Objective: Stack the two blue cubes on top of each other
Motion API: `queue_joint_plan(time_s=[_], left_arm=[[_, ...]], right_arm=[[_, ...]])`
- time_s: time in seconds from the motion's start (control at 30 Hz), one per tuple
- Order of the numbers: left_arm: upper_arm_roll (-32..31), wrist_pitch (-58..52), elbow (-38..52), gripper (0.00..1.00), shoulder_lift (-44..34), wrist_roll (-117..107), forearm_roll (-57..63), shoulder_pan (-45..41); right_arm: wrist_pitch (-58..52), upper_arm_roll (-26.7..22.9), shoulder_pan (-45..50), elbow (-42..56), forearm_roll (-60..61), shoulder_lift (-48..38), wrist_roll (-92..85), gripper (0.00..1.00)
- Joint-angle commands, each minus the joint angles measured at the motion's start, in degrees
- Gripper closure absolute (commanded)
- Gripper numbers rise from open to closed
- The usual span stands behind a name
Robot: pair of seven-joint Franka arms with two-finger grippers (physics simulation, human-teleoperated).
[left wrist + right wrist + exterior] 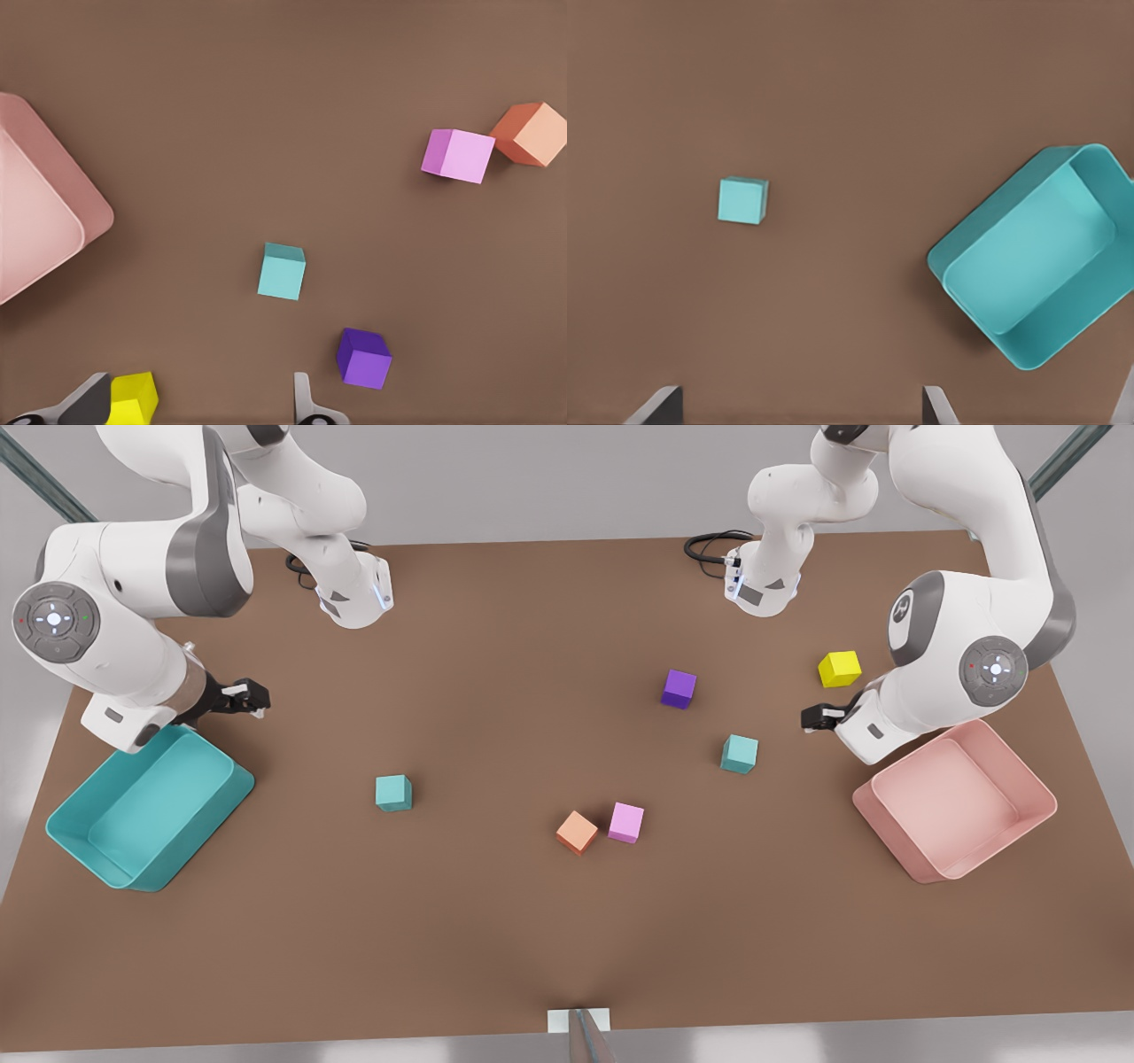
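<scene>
On the brown bench [496, 921] we see the teal bin [146, 815] under the right gripper [252, 695], fingers [660, 407] spread and empty. The left gripper [811, 717] hangs open by the pink bin [957, 802]. One blue cube [392, 792] lies centre-left, the other blue cube [739, 753] near the purple cube [679, 688].

Three cameras: one high overview and two on the wrists.

The front view looked down steeply at the whole table [496, 939] from above its near edge, facing the arm bases. The left wrist view looked straight down near the pink bin [35, 212], the right wrist view near the teal bin [1036, 266]; both areas appeared in the overview.
</scene>
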Motion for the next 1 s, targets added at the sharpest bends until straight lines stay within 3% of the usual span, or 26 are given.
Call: queue_joint_plan(time_s=[0.0, 0.1, 0.17, 0.3, 0.4, 0.57, 0.8, 0.97], left_arm=[[0.0, 0.1, 0.0, 0.0, -0.1, -0.2, 0.1, 0.6], [0.0, 0.2, 0.0, 0.0, -0.1, -0.2, 0.1, 0.6], [0.0, 0.2, 0.0, 0.0, -0.1, -0.2, 0.1, 0.6], [-0.1, 0.1, 0.0, 0.0, -0.1, -0.2, 0.0, 0.7], [0.0, 0.1, 0.0, 0.0, 0.0, -0.2, 0.0, 1.8], [-0.1, -1.2, -0.1, 0.0, 0.6, 0.2, 0.0, 2.2], [-0.2, -1.6, -0.1, 0.0, 0.5, 0.3, 0.0, 2.4], [-0.2, -1.6, -0.1, 0.0, 0.5, 0.2, 0.0, 2.4]], right_arm=[[-0.1, -0.1, 0.0, -0.1, -0.1, 0.2, -4.7, 0.0], [0.8, -0.1, 4.8, -1.9, -1.5, 4.8, -3.7, 0.0], [4.9, 0.0, 9.8, -2.7, -0.9, 10.7, 7.0, 0.0], [27.3, 0.1, 12.1, -17.2, 2.7, 11.2, 23.1, 0.0], [35.3, -1.2, 12.1, -24.7, 4.5, 10.6, 36.2, 0.0], [44.9, -4.5, 12.3, -29.6, 9.8, 12.0, 38.5, 0.0], [53.4, -4.7, 12.8, -32.8, 9.9, 15.6, 37.1, 0.0], [52.8, -4.9, 11.9, -33.3, 9.8, 17.4, 20.7, 0.0]])
